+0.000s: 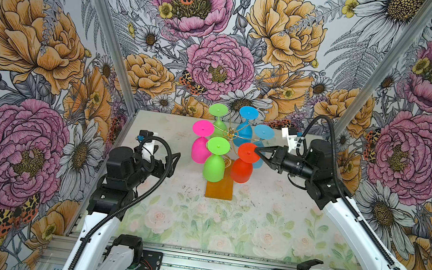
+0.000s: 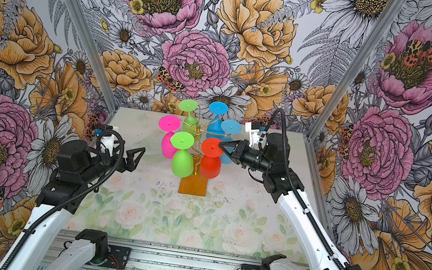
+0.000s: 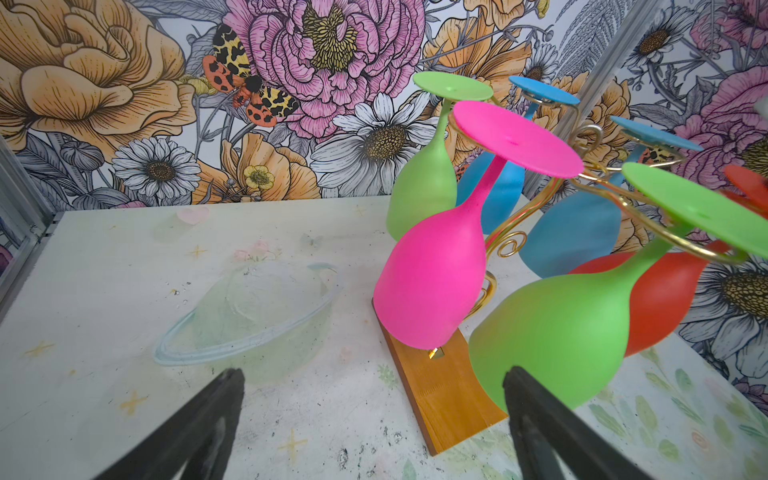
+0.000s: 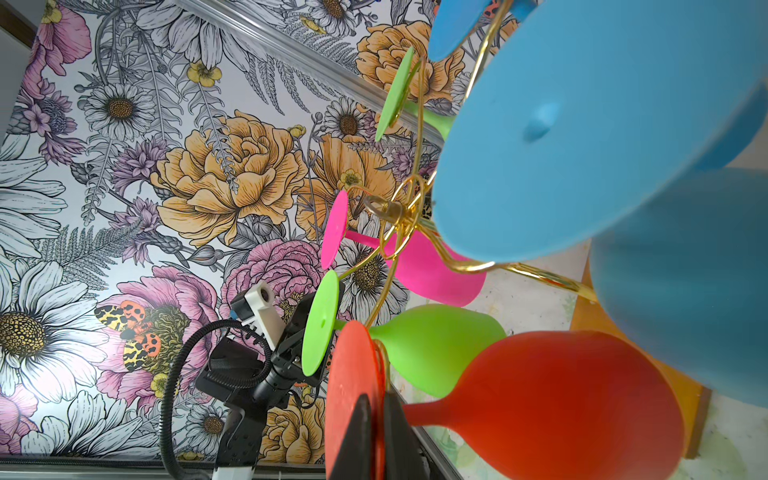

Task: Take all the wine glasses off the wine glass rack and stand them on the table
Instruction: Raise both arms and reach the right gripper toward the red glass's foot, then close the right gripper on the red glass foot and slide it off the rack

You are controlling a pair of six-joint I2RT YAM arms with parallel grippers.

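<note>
Red wine glass [image 1: 241, 171] hangs upside down on the wine glass rack [image 1: 219, 190], on the front right side, with its round foot on top and its bowl pointing down. The rack is a thin gold wire tree on an orange base, and it stands on the table [image 1: 269, 213] near the far middle. The right tool [image 1: 258, 152] reaches in from the right and is clenched on the flat foot of the red wine glass. In the right wrist view one black finger [image 4: 357, 440] sits on each side of the red disc. The glass is not off the rack yet, and its foot sits by a gold wire arm. Five more glasses hang on the rack: a front green glass [image 1: 213, 168] just beside the red one, a pink glass [image 1: 200, 152] on the left, a back green glass [image 1: 218, 120], and two blue glasses [image 1: 245, 130] at the back right. The left tool [image 3: 374, 374] is wide open and holds nothing. It hovers over the table to the left of the rack, near the pink glass but not touching it.
</note>
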